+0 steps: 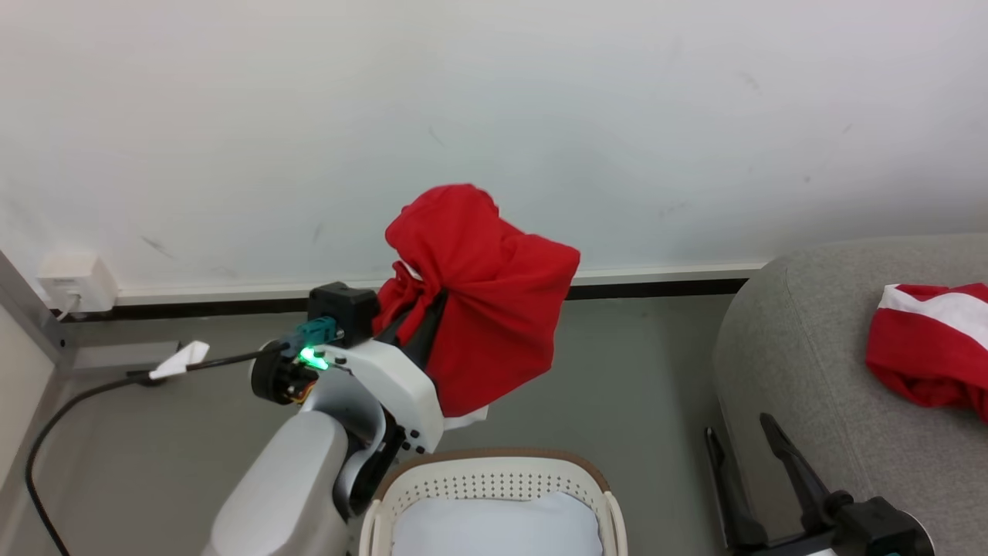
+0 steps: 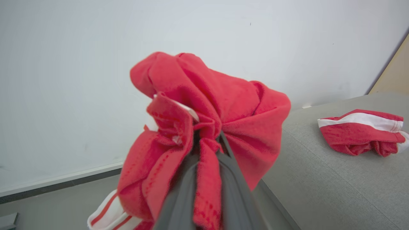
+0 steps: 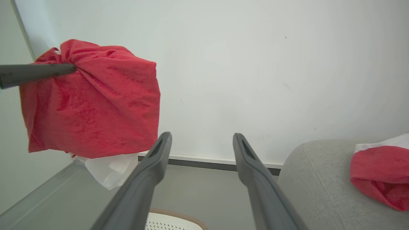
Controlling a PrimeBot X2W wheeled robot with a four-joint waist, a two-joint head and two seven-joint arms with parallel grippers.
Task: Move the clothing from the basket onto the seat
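A bunched red piece of clothing (image 1: 486, 293) hangs in the air above and beyond the basket (image 1: 494, 457), left of the seat. My left gripper (image 2: 207, 140) is shut on it, the fingertips buried in the folds; a white band shows at its lower edge. In the right wrist view the same clothing (image 3: 92, 99) hangs from a dark finger (image 3: 35, 72) of that gripper. A second red and white garment (image 1: 934, 347) lies on the grey seat (image 1: 803, 363). My right gripper (image 1: 737, 425) stands open and holds nothing, low beside the seat's near corner.
A pale white-blue sheet (image 1: 494, 525) lies in the basket. A white wall runs behind, with a dark baseboard. A socket box (image 1: 77, 282) low on the wall and a black cable (image 1: 77, 394) are at the left.
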